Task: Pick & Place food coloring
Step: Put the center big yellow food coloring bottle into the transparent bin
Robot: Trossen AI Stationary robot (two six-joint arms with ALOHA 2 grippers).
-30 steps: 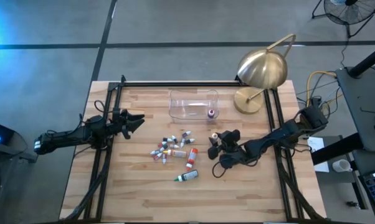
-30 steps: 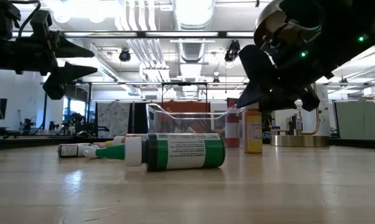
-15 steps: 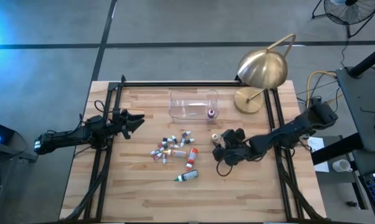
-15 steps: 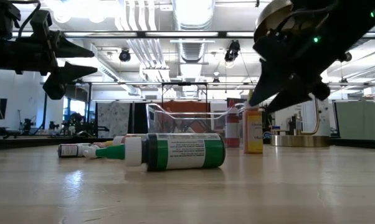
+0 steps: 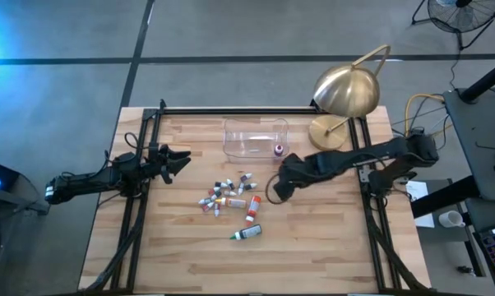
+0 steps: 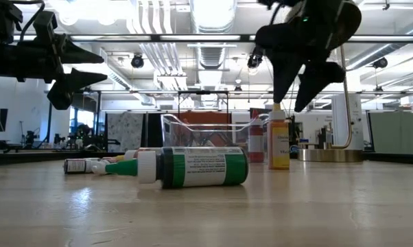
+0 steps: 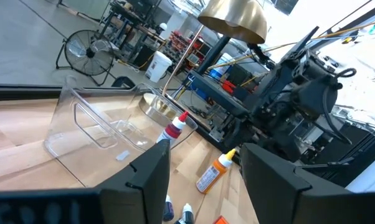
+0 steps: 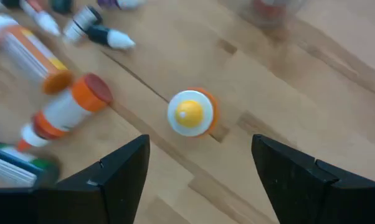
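Note:
Several small food coloring bottles (image 5: 227,196) lie on their sides in a loose heap mid-table. A green one (image 5: 247,233) lies nearer the front, and another stands inside the clear tub (image 5: 256,137). An orange bottle (image 8: 190,114) with a yellow tip stands upright on the wood (image 6: 278,144). My right gripper (image 6: 292,103) hangs open a little above it, fingers pointing down and touching nothing. My left gripper (image 5: 182,158) waits open and level at the table's left, well above the wood.
A brass desk lamp (image 5: 346,94) stands at the far right corner, just right of the tub. Black rails (image 5: 141,205) run along the table's left and right sides. Bare wood lies in front of the green bottle.
My right gripper has opened, risen and tipped from a flat reach to pointing steeply down. It has barely shifted sideways. The upright orange bottle has stayed standing in its place.

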